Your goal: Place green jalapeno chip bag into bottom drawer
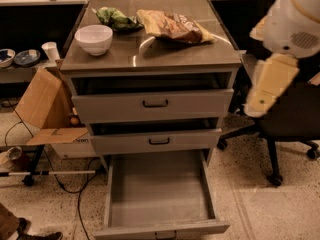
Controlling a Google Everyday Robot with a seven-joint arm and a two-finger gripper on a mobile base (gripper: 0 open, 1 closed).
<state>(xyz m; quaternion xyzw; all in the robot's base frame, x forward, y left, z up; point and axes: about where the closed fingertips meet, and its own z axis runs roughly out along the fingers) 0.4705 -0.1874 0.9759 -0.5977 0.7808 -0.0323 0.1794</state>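
Note:
The green jalapeno chip bag (pixel 117 19) lies crumpled at the back left of the cabinet top, behind a white bowl (pixel 93 38). The bottom drawer (pixel 158 196) is pulled fully open, and its grey inside has nothing in it. My arm, white and cream, hangs at the right edge of the view. Its gripper end (pixel 256 105) is level with the top drawer, right of the cabinet, and well apart from the bag.
A larger tan-and-brown chip bag (pixel 172 26) lies on the cabinet top right of the green bag. The two upper drawers (pixel 155 104) are slightly ajar. A cardboard box (pixel 42 109) and cables are on the left. A black office chair (pixel 285 129) stands behind my arm.

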